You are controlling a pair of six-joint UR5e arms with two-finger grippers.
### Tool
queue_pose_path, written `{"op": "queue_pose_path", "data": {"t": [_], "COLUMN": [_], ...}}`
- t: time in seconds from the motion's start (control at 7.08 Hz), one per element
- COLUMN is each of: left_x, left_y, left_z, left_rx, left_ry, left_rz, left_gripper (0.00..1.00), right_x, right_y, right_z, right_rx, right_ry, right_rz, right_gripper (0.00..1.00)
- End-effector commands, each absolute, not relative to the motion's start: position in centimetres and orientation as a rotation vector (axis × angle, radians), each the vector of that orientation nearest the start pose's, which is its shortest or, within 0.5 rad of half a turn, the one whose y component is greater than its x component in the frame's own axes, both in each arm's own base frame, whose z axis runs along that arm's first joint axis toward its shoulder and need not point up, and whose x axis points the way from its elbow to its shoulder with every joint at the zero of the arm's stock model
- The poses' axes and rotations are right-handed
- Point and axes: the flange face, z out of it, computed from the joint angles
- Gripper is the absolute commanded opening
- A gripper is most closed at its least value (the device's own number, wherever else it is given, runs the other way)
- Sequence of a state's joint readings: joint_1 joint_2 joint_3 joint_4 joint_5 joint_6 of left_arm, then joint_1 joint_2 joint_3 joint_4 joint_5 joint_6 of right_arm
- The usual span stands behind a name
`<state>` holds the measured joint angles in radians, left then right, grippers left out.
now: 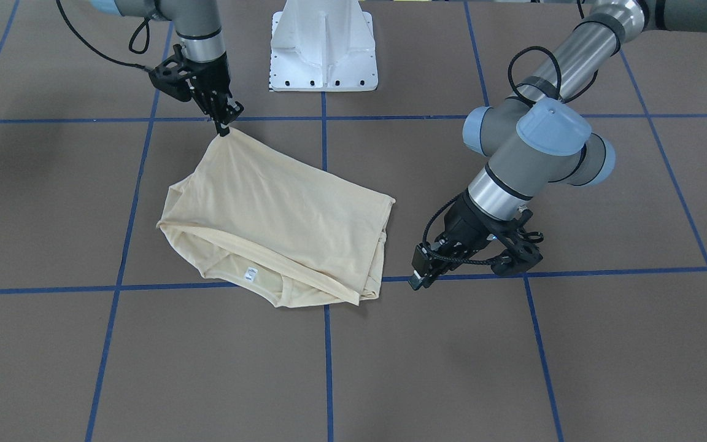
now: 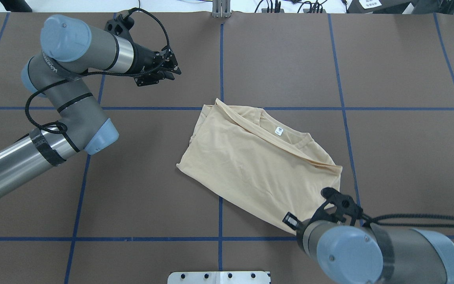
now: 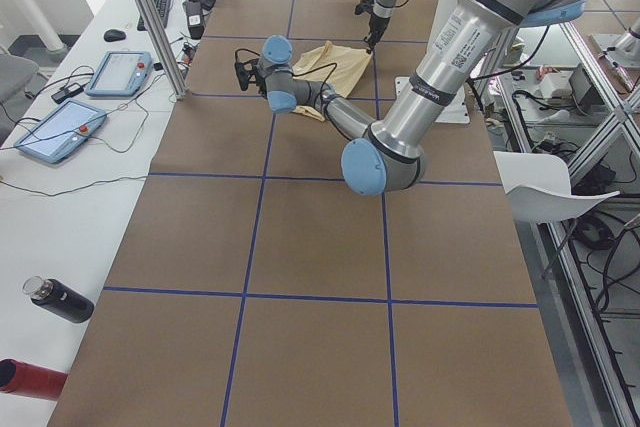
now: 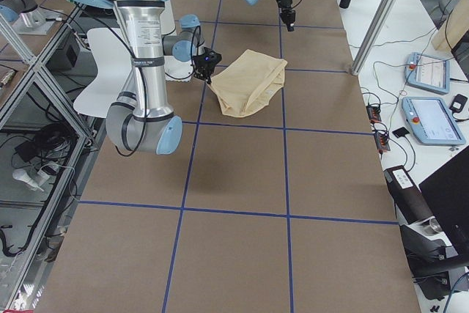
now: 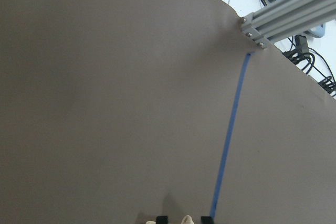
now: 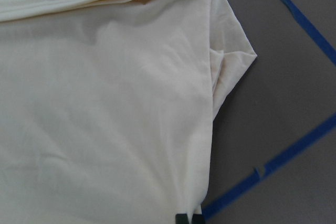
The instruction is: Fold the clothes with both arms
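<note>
1. One corner of the cream-yellow shirt (image 1: pixel 280 215) is pinched in the right end effector (image 1: pixel 226 127), whose jaws are closed thin on the edge. The cloth rises to a taut point there, so I judge this grip is meant to pull that corner back and straighten the shirt.
2. The shirt lies near the middle of the counter (image 1: pixel 574 368), across a blue tape line (image 1: pixel 327 368). It is already doubled into a rough slanted rectangle, with the neck label (image 1: pixel 250 274) showing on the side away from the robot.
3. The left end effector (image 1: pixel 418 280) hangs just beside the shirt's other end, apart from it, with its tips aimed at the counter. Its jaws look drawn near together (only the tips show in the wrist view), and I cannot tell whether they are fully closed. It is likely placed to take the corner nearest it, so that both arms can lift one edge.
4. The fabric is a thin, matte jersey, softly creased, and its layered edges are rounded and slack. The counter is a flat brown sheet, gridded in blue tape.
</note>
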<state>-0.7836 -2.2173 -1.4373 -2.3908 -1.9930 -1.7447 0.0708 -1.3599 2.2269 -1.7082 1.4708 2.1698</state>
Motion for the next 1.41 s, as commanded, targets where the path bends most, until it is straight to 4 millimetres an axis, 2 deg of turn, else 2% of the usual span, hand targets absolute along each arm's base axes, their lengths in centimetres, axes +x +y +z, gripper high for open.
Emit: {"op": "queue_pose_path", "data": {"t": [0.0,0.14,0.28,0.42,0.56,0.71,0.85,0.99,1.13,1.27], "left_x": [44.8,44.2,47.0,49.4,51.1,52.3,52.7,53.7,54.7,54.9], "left_y": [-50.4,-49.4,-47.9,-46.1,-44.4,-43.0,-42.0,-40.5,-39.3,-39.3], "left_z": [19.4,19.0,20.6,21.7,22.6,24.2,24.5,25.0,25.7,26.2], "left_rx": [-0.052,-0.069,-0.06,-0.055,-0.082,-0.085,-0.108,-0.128,-0.14,-0.139], "left_ry": [1.366,1.313,1.219,1.133,1.083,1.038,1.003,0.962,0.944,0.934], "left_rz": [-0.536,-0.558,-0.595,-0.611,-0.596,-0.595,-0.611,-0.601,-0.591,-0.59], "left_gripper": [0.36,0.39,0.4,0.4,0.42,0.47,0.49,0.49,0.5,0.5], "right_x": [-47.3,-46.4,-43.0,-40.9,-39.6,-38.2,-37.1,-36.4,-36.1,-37.5], "right_y": [-10.7,-10.4,-12.4,-17.2,-21.7,-28.0,-33.8,-38.0,-39.2,-40.2], "right_z": [27.2,26.3,24.3,23.4,23.7,22.6,23.4,24.2,24.8,25.3], "right_rx": [-0.177,-0.197,-0.207,-0.208,-0.187,-0.088,-0.051,-0.048,-0.038,-0.032], "right_ry": [-0.747,-0.768,-0.823,-0.847,-0.84,-0.863,-0.834,-0.813,-0.797,-0.792], "right_rz": [0.666,0.661,0.693,0.771,0.769,0.748,0.747,0.715,0.701,0.69], "right_gripper": [0.97,1.0,1.0,1.0,1.0,1.0,1.0,1.0,1.0,1.0]}}
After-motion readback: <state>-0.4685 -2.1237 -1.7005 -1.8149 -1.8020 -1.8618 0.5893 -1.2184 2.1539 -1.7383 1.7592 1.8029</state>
